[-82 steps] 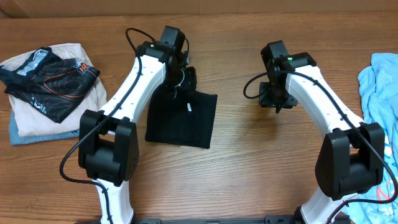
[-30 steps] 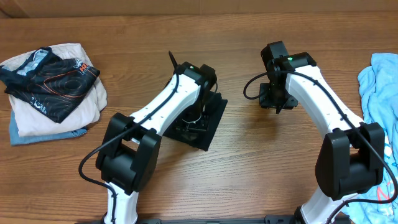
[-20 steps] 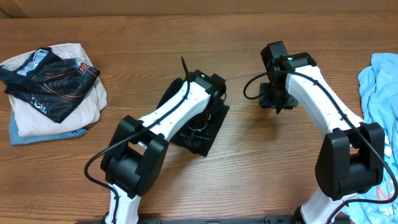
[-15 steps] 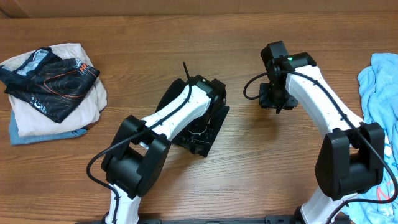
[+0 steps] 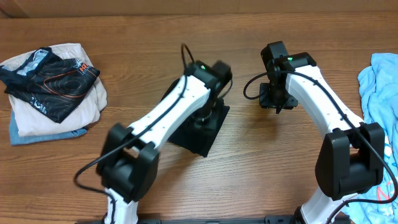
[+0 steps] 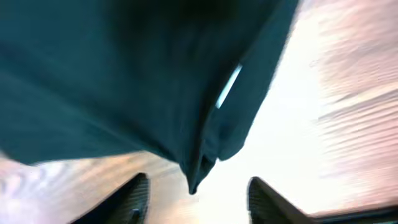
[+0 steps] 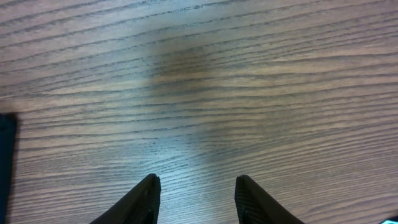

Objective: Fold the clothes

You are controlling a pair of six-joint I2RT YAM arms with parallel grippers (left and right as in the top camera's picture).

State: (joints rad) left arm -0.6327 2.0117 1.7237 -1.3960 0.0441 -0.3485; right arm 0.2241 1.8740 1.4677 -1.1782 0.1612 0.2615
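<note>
Centrally on the tabletop (image 5: 249, 180), the black T-shirt (image 5: 208, 134) is seen as a compact folded packet, lying slightly askew to the table's grain and half covered by the left arm reaching over it. In the left wrist view the left claw (image 6: 198, 194) is shown released: its fingers are spread, and a folded corner of the shirt lies just ahead of the gap without being pinched. The picture is blurred, so contact with the cloth cannot be ruled out. The claw is judged to be moving quickly above that corner because a fold has been set down there.

The right claw (image 7: 197, 183) is likewise seen spread and empty above bare wood, near the shirt's right edge but apart from it. It is probably parked there to leave the left arm room. A dark sliver at the left border of the right wrist view may be the shirt's edge.

Open wood is found in front of the packet and between the two arms. A patterned black garment (image 5: 50, 78) on a pale pile is kept well apart on the left, and a light blue garment (image 5: 379, 81) lies at the right border.
</note>
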